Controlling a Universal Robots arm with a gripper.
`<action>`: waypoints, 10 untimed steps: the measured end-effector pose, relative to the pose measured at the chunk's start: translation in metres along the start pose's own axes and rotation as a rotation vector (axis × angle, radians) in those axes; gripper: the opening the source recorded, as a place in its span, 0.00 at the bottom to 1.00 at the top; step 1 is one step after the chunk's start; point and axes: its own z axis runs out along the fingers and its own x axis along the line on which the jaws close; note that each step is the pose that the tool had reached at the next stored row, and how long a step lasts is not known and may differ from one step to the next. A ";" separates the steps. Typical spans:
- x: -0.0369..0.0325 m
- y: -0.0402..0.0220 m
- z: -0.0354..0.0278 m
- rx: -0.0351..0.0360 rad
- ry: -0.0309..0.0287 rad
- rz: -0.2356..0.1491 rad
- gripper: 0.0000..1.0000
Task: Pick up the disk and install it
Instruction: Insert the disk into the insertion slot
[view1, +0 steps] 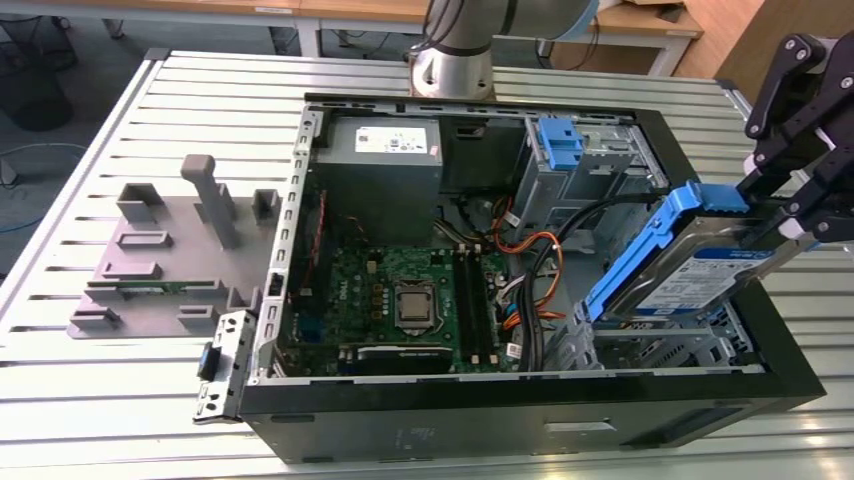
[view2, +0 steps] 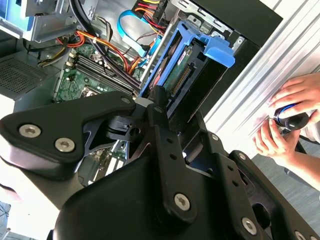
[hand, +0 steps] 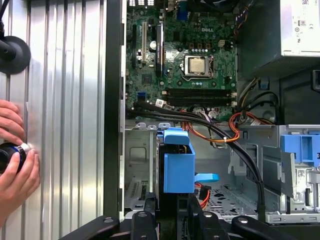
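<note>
disk: the disk (view1: 707, 272) is hanging tilted at the case's corner on the exterior view's right, blue carrier frame around it, label side facing the camera. Its lower end is dipping into the drive cage (view1: 647, 345) and its upper end is sticking out above the case wall.
gripper: the gripper (view1: 801, 222) is clamping the disk by its upper end. The jaws are standing narrow, closed onto the carrier.
fingers: in the second wrist view the black fingers (view2: 159, 115) are pressing against the carrier's end. I cannot tell how deep the hold is going.
case: the open computer case (view1: 534, 412) is lying on its side on the slatted metal table (view1: 80, 400).
cables: orange and black cables (view1: 537, 268) are running just beside the drive cage, between it and the motherboard (view1: 400, 292).
second carrier: another blue carrier (view1: 561, 142) is sitting in a bay at the far end of the case.
power supply: the grey power-supply box (view1: 380, 165) is sitting in the far corner, well apart from the disk.
stand: the grey plastic stand (view1: 174, 250) is standing on the table beside the case, on the exterior view's left.
hands: a person's hands (hand: 15, 155) are holding a dark round object (hand: 7, 157) at the table edge, outside the case.
arm base: the arm's base (view1: 454, 60) is standing on the table behind the case.
</note>
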 end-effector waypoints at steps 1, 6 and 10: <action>0.0000 0.0000 0.0000 0.0000 0.0001 0.000 0.35; 0.0001 0.0000 0.0002 0.0000 -0.0001 0.000 0.35; 0.0001 0.0000 0.0004 0.0000 0.0000 0.000 0.35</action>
